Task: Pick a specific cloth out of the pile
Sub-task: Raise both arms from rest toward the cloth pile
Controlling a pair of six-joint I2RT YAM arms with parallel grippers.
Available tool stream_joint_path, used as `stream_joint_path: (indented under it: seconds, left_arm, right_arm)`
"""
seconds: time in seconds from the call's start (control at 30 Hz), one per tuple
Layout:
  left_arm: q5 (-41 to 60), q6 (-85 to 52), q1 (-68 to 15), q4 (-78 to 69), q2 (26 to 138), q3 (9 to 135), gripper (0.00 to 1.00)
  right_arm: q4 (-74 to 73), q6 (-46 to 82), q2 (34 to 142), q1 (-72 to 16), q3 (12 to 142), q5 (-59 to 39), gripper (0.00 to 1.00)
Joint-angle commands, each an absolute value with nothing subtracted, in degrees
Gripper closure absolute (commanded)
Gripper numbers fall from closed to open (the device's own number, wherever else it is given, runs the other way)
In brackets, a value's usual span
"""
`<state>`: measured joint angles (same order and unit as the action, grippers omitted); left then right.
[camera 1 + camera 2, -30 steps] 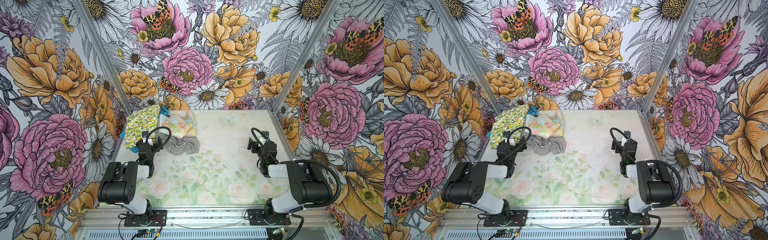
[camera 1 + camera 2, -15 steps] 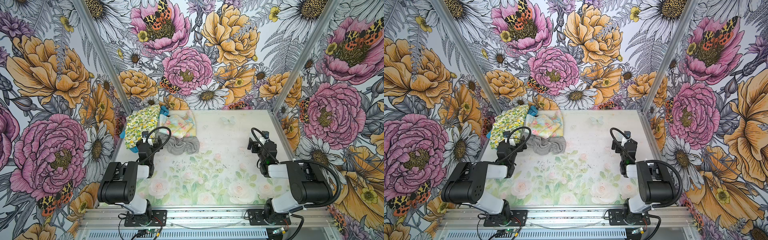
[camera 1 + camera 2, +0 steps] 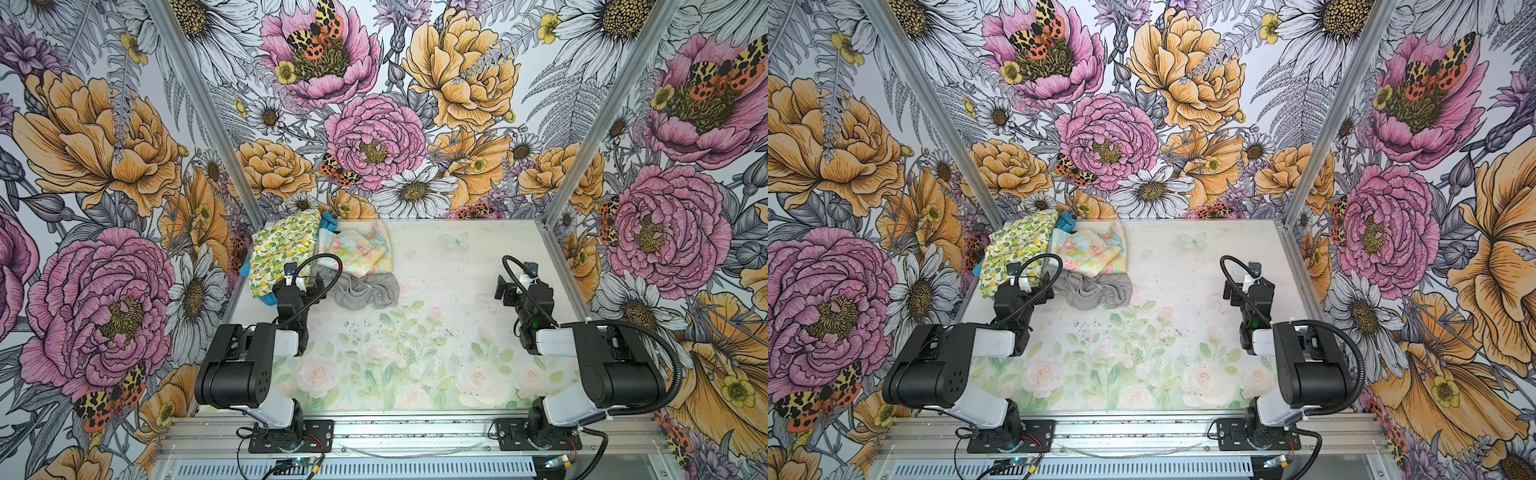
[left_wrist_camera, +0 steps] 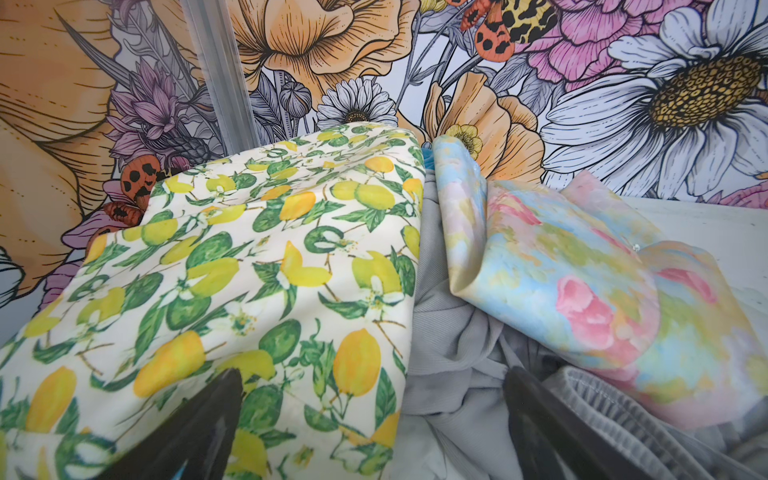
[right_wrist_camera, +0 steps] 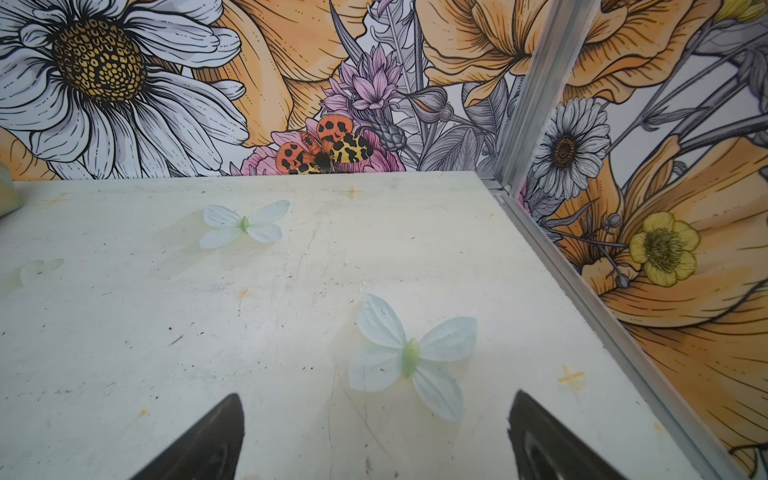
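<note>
Jaws gape empty on both arms, left edging the pile [image 3: 357, 253], right over open table [image 3: 449, 270].

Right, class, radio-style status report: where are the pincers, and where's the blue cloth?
Left pincer open, empty, at the pile. Right pincer open, empty, over the table. Blue cloth mostly buried, edges showing. Lemon cloth lies over it.

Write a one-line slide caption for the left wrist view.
Open left hand facing lemon-print cloth, grey cloth and pastel floral cloth.
</note>
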<state>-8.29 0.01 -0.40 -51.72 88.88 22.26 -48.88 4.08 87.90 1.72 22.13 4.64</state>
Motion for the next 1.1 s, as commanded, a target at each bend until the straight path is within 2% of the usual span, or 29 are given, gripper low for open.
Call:
stream_joint_path:
  seconds: [0.0,0.37,0.57,0.8,0.9,1.07]
  left_arm:
    - [-8.8,0.4,-0.5,-52.9,88.8,22.0,0.01]
    - [-10.9,2.1,-2.5,-54.2,88.2,21.1,0.01]
    - [-15.0,1.5,-3.1,-51.5,85.2,21.3,0.01]
    - [-23.2,-2.7,-5.9,-24.4,75.3,31.0,0.01]
    - [-25.9,-6.3,-7.7,-11.6,72.9,37.6,0.01]
    - [-24.0,-12.5,-8.0,3.4,70.4,45.9,0.01]
  right_arm:
    - [-49.9,4.8,88.1,1.4,22.5,4.7,0.0]
    - [-53.3,2.4,86.7,-1.5,20.1,8.3,0.0]
    - [-52.3,1.7,81.4,-2.7,18.1,10.3,0.0]
    - [-35.9,-1.0,73.1,-9.9,23.2,18.4,0.01]
    - [-27.4,1.9,69.2,-11.9,27.9,20.3,0.0]
    - [-19.0,5.2,64.2,-18.6,34.6,23.0,0.02]
